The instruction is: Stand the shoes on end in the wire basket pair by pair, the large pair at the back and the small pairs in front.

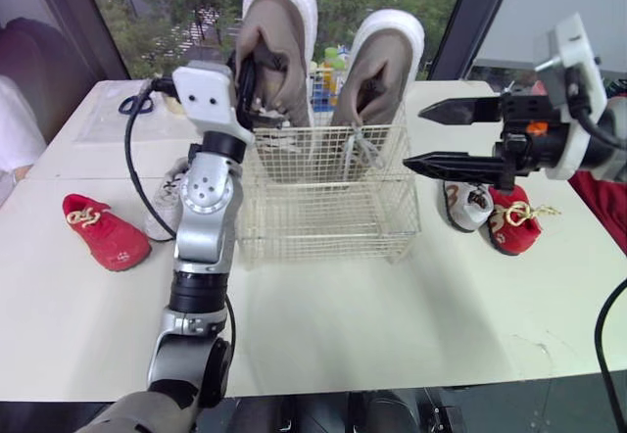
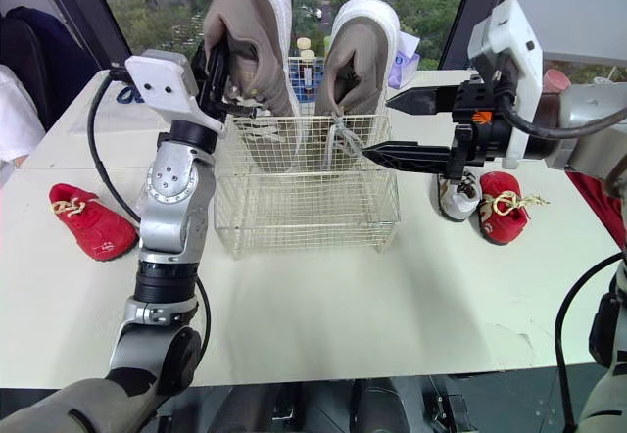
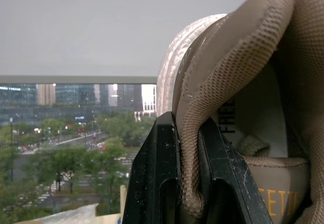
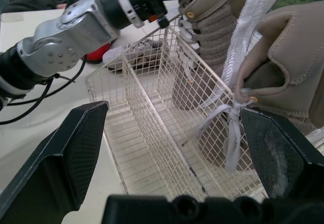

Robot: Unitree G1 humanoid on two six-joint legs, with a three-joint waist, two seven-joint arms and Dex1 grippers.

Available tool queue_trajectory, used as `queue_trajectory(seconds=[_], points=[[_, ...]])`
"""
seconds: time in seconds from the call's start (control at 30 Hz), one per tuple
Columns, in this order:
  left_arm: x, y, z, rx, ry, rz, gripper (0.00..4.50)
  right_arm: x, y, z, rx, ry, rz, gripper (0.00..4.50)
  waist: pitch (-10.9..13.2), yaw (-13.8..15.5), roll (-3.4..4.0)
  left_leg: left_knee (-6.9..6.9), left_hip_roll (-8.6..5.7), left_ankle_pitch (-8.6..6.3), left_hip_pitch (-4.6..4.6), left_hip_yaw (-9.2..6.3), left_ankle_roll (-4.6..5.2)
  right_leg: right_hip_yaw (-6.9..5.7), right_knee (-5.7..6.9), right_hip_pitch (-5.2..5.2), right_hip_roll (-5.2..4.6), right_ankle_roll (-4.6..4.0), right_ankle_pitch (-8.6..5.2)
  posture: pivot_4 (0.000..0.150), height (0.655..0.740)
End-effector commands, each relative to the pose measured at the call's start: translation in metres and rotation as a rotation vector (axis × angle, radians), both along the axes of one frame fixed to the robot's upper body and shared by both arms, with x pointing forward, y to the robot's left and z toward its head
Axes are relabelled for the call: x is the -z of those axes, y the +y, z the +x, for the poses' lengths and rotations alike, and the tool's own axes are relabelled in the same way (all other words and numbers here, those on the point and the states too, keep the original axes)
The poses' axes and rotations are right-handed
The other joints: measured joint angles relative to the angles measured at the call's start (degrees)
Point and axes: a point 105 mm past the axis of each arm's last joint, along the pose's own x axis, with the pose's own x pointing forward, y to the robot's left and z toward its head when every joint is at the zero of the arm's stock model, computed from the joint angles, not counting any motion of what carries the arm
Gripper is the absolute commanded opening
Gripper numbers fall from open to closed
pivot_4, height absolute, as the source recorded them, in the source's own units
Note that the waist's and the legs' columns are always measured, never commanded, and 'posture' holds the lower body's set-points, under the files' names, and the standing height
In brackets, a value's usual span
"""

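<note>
- Left gripper [image 1: 245, 80] pinches the big tan shoe [image 1: 277, 31] by its soft collar; the shoe stands on end at the back of the basket [image 1: 328, 222].
- Right gripper [image 1: 413, 137] is wide open and empty.
- The shoe looks light and floppy; its firmer heel is likely the better hold.

white table [image 1: 392, 335] | blue-handled scissors [image 1: 136, 105] at far left | bottles [image 2: 306, 63] at far edge | trees [image 1: 147, 7] outside window

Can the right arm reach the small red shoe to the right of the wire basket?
Probably yes. The right gripper hangs above the red shoe, jaws open, with nothing between; the small grey shoe lying close beside it may crowd the grasp.
</note>
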Motion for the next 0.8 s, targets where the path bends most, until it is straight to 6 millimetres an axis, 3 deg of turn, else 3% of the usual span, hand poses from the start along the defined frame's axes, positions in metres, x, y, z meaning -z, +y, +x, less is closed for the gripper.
queue_trajectory(seconds=[0.03,0.13,0.3,0.47,0.57,0.67,0.8], points=[[0.008,-0.006,-0.006,0.041,0.043,0.054,0.02,-0.007,0.001,-0.001,-0.009,-0.04,0.017,4.5,-0.01,-0.01,0.01,0.0,0.0,0.0,0.01,0.0,0.0,0.0,0.01,0.0,0.0,0.0,0.0,0.15,0.74],[0.016,-0.002,-0.01,0.052,0.083,0.046,1.16,-0.003,0.0,0.002,-0.007,-0.026,0.02,4.5,-0.02,0.06,0.03,0.0,0.01,0.0,0.01,0.0,0.0,-0.01,0.01,0.01,0.0,0.0,0.0,0.15,0.74],[0.012,0.004,-0.026,0.145,0.146,0.181,3.58,0.005,-0.007,0.014,0.054,-0.016,0.073,4.5,0.0,0.1,0.05,0.02,0.01,-0.02,-0.02,-0.01,-0.01,-0.01,0.01,-0.01,0.0,-0.02,-0.01,0.15,0.74],[0.002,0.038,-0.044,0.282,0.275,0.207,3.58,0.034,-0.035,0.037,0.23,0.004,0.102,4.5,0.0,0.02,0.05,0.02,0.0,-0.03,-0.01,-0.02,-0.04,-0.02,-0.01,-0.01,0.01,-0.02,-0.02,0.15,0.74],[0.003,0.058,-0.062,0.444,0.391,0.123,3.58,0.034,-0.059,0.059,0.395,-0.081,0.243,4.5,0.01,-0.36,0.07,0.01,0.0,0.2,0.01,-0.01,-0.4,-0.01,0.02,-0.02,0.07,-0.01,-0.03,0.15,0.74],[0.015,0.048,-0.086,0.64,0.497,0.118,3.58,0.03,-0.082,0.07,0.545,-0.192,0.363,4.5,0.03,-0.58,0.16,-0.02,-0.02,0.25,0.02,-0.01,-0.45,0.0,0.05,0.0,0.16,0.05,-0.05,0.15,0.74],[0.036,0.017,-0.114,0.877,0.605,0.152,3.58,0.048,-0.103,0.072,0.709,-0.212,0.424,4.5,0.03,0.05,0.16,0.0,-0.06,0.26,0.06,-0.02,-0.48,0.01,0.06,0.13,0.18,0.09,-0.07,0.15,0.74]])
